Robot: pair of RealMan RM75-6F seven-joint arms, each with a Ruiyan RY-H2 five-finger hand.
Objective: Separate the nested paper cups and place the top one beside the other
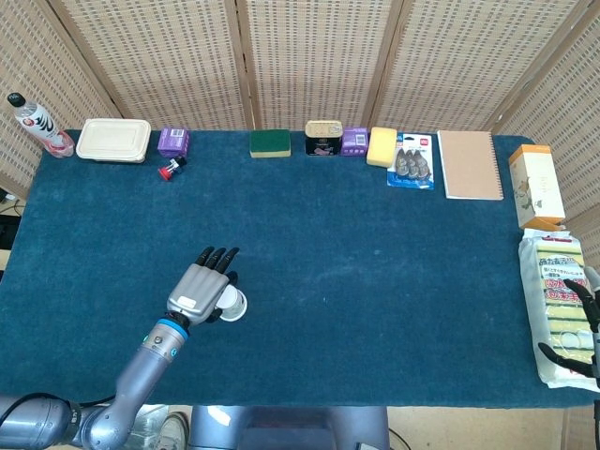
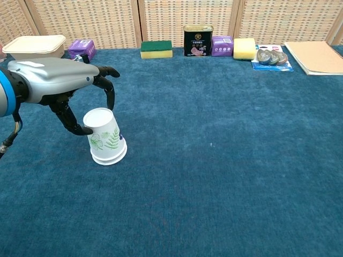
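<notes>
The nested white paper cups [image 2: 107, 143] with a green leaf print stand upside down on the blue cloth, leaning a little left; I see them as one stack. In the head view only part of the cups [image 1: 234, 305] shows beside the hand. My left hand [image 2: 59, 80] hovers over and left of them, fingers [image 2: 110, 96] spread above the cup's base, thumb tip against its upper left side. It does not grip them. My right hand [image 1: 583, 330] hovers at the table's far right edge, fingers apart, holding nothing.
Along the back edge stand a bottle [image 1: 36, 124], a lidded box [image 1: 113, 140], a purple box [image 1: 172, 142], a green sponge [image 1: 270, 142], a tin [image 1: 323, 138], a yellow sponge [image 1: 382, 146] and a notebook [image 1: 469, 164]. A sponge pack [image 1: 555, 305] lies by the right hand.
</notes>
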